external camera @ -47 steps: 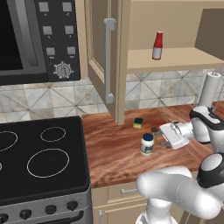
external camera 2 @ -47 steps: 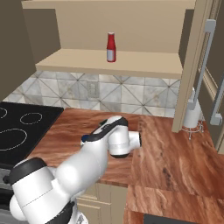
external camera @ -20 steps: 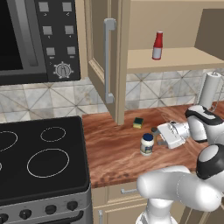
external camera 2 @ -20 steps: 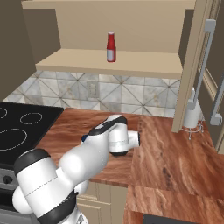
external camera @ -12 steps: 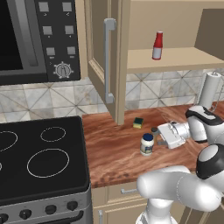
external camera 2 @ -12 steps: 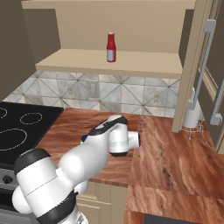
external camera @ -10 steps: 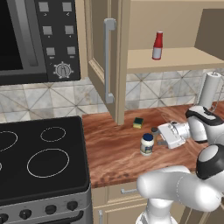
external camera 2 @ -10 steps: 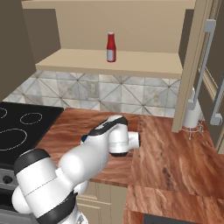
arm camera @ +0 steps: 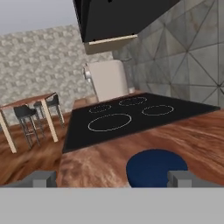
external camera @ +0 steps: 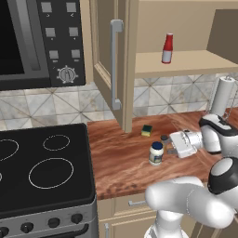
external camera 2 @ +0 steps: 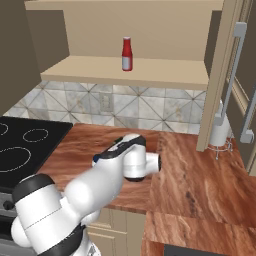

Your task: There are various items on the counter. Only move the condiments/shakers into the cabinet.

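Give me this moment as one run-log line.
gripper: open, low over counter, beside white jar, holding nothing | red squeeze bottle: on cabinet shelf | shaker: on counter

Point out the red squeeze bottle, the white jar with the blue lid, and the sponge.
red squeeze bottle (external camera: 167,50), left base view, on its red body.
white jar (external camera: 156,155), left base view, on its white side.
sponge (external camera: 147,130), left base view, on its top face.

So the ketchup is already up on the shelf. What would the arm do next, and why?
Probably ease the open gripper forward around the white jar and close on it. The red squeeze bottle already stands in the cabinet, while the jar sits on the counter just ahead of the spread fingertips, its blue lid between them in the hand view.
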